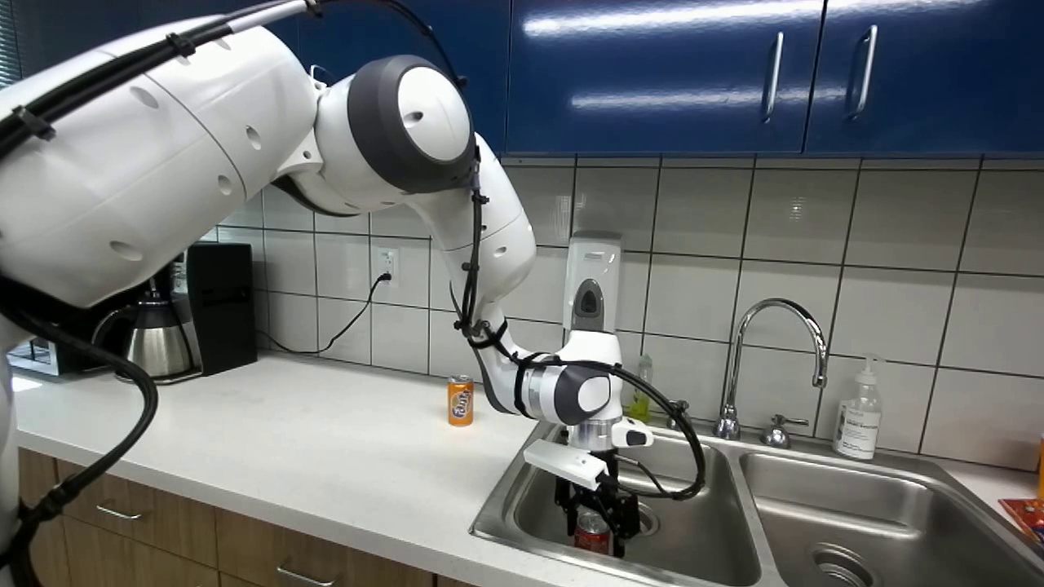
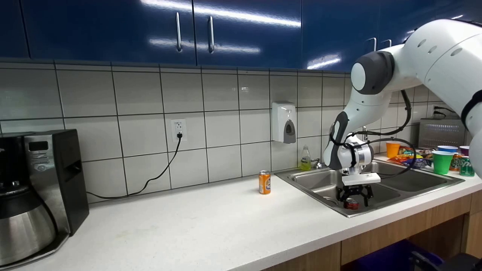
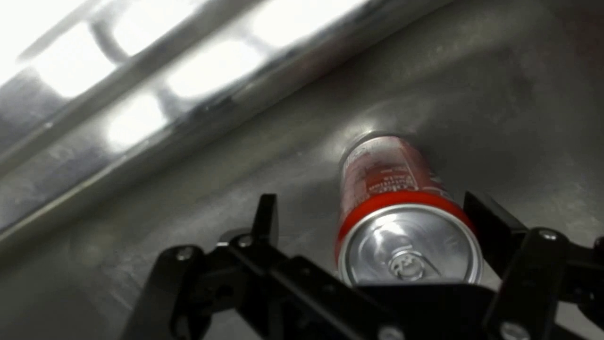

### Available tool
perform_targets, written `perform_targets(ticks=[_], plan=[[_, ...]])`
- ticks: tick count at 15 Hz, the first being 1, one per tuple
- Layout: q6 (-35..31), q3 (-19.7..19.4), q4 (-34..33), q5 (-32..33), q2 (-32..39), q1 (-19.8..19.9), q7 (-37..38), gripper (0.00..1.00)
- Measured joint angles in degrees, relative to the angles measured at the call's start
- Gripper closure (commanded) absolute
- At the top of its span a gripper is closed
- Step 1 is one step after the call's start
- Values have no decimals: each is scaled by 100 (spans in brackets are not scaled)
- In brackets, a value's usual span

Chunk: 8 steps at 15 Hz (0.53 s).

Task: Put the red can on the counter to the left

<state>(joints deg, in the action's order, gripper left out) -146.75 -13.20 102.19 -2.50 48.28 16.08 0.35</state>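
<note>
The red can point(image 1: 593, 534) stands upright in the left basin of the sink, its silvery top up. In an exterior view its upper part point(image 2: 351, 204) shows below the sink rim. My gripper point(image 1: 599, 509) is lowered into the basin over the can; it also shows in an exterior view point(image 2: 354, 196). In the wrist view the open fingers point(image 3: 373, 212) straddle the can point(image 3: 408, 241). The finger on the right side of the picture is close to or touching the can, and a gap shows on the other side. The white counter point(image 1: 326, 440) extends left of the sink, also in an exterior view point(image 2: 180, 229).
An orange Fanta can point(image 1: 460, 401) stands on the counter near the sink. The steel sink point(image 1: 746, 522) has a rim and divider around the gripper. A faucet point(image 1: 775, 306) and soap bottle point(image 1: 858, 416) stand behind it. A coffee maker point(image 2: 60, 180) stands at the counter's far left.
</note>
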Motion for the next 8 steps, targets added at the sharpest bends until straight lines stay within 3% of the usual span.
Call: perform_targets(ticks=[4, 8], plan=[[-53, 58, -43, 0, 6, -1, 23, 58], [-101, 85, -50, -1, 9, -3, 33, 60]])
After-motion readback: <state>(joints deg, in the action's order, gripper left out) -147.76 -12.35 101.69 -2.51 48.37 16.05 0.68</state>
